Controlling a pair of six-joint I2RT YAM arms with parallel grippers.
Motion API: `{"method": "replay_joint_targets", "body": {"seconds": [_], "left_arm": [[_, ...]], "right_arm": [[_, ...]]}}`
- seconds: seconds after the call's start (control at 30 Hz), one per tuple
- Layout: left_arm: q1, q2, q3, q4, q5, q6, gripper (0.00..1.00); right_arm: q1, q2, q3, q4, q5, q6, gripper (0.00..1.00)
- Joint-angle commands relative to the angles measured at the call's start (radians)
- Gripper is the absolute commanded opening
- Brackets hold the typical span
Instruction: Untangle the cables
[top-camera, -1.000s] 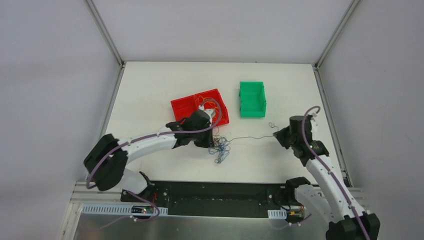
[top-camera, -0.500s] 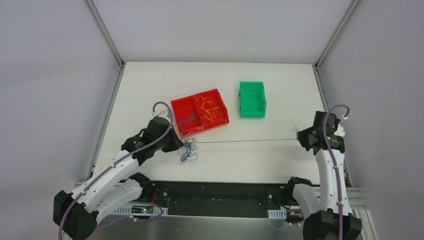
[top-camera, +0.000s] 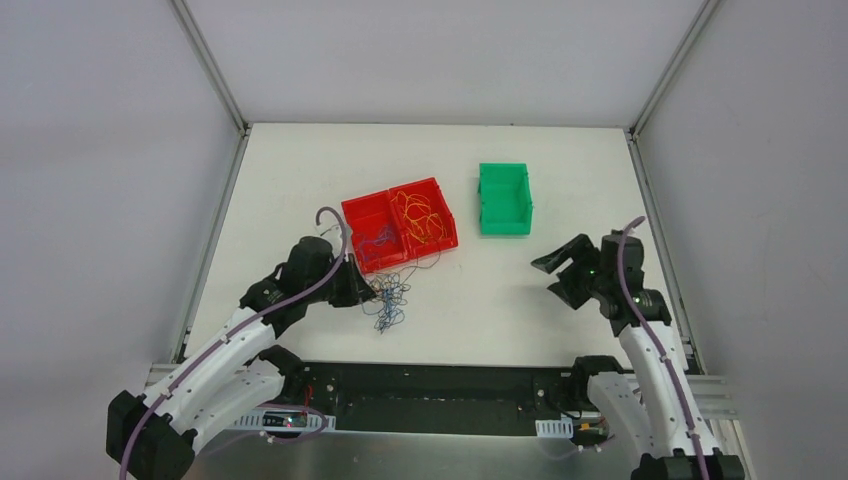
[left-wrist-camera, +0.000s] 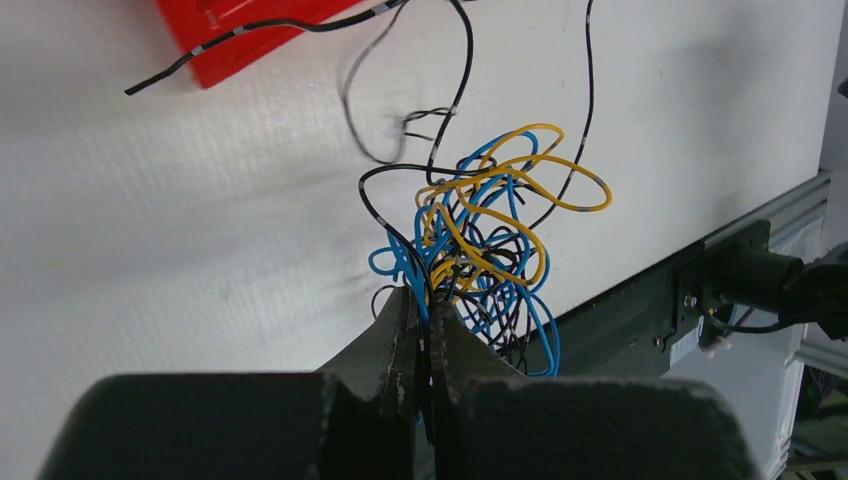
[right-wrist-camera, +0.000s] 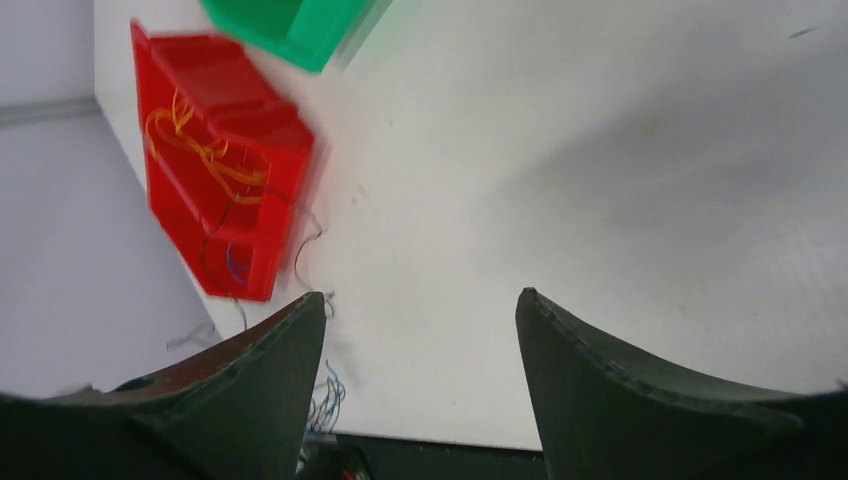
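The cables (top-camera: 391, 302) hang as a loose knot of blue, yellow and black strands from my left gripper above the white table, just in front of the red bin (top-camera: 345, 212). My left gripper (top-camera: 371, 289) is at the knot's left edge. In the left wrist view the left gripper (left-wrist-camera: 423, 303) is shut on a few blue and black strands, and the rest of the cables (left-wrist-camera: 492, 228) bunch beyond the tips. My right gripper (top-camera: 555, 277) hovers over bare table at the right, open and holding nothing. The right wrist view shows the right gripper (right-wrist-camera: 420, 305) with its jaws wide apart.
The red bin has two compartments, with blue strands (top-camera: 375, 238) in the left one and orange strands (top-camera: 420, 214) in the right. A green bin (top-camera: 504, 200) stands behind my right gripper. The table's dark front rail (left-wrist-camera: 640, 310) runs close in front of the knot.
My right gripper has opened and let go of the black strand that was stretched taut across the table, and it has swung back left. The strand has sprung back to the knot. The left gripper stays shut.
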Motion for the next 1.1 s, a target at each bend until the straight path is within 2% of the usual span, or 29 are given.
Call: {"method": "replay_joint_targets", "body": {"seconds": [0.0, 0.1, 0.2, 0.3, 0.4, 0.57, 0.67, 0.73, 0.83, 0.93, 1.07], "left_arm": [[-0.036, 0.045, 0.045, 0.102, 0.103, 0.061, 0.0], [-0.076, 0.073, 0.064, 0.124, 0.102, 0.068, 0.0], [-0.132, 0.102, 0.085, 0.137, 0.078, 0.073, 0.0], [-0.188, 0.122, 0.101, 0.152, 0.043, 0.071, 0.0], [-0.204, 0.126, 0.105, 0.167, 0.038, 0.063, 0.0], [-0.204, 0.103, 0.103, 0.167, 0.034, 0.071, 0.0], [-0.204, 0.095, 0.098, 0.167, 0.04, 0.075, 0.0], [-0.203, 0.095, 0.093, 0.167, 0.038, 0.073, 0.0], [-0.204, 0.086, 0.086, 0.162, 0.008, 0.061, 0.0], [-0.203, 0.069, 0.09, 0.097, -0.098, 0.032, 0.02], [-0.197, 0.104, 0.107, -0.007, -0.184, 0.011, 0.06]], "right_arm": [[0.228, -0.024, -0.05, 0.194, -0.045, 0.185, 0.72], [0.422, 0.007, -0.07, 0.354, 0.022, 0.314, 0.71], [0.603, 0.113, -0.032, 0.452, 0.152, 0.345, 0.7], [0.735, 0.245, 0.022, 0.531, 0.223, 0.36, 0.7], [0.81, 0.36, 0.043, 0.659, 0.281, 0.397, 0.68], [0.848, 0.519, 0.061, 0.807, 0.306, 0.474, 0.57], [0.864, 0.596, 0.089, 0.856, 0.281, 0.491, 0.45], [0.877, 0.634, 0.107, 0.861, 0.268, 0.503, 0.32], [0.879, 0.644, 0.106, 0.864, 0.265, 0.52, 0.01], [0.846, 0.576, 0.101, 0.757, 0.31, 0.505, 0.0], [0.725, 0.418, 0.115, 0.515, 0.334, 0.414, 0.0]]}}
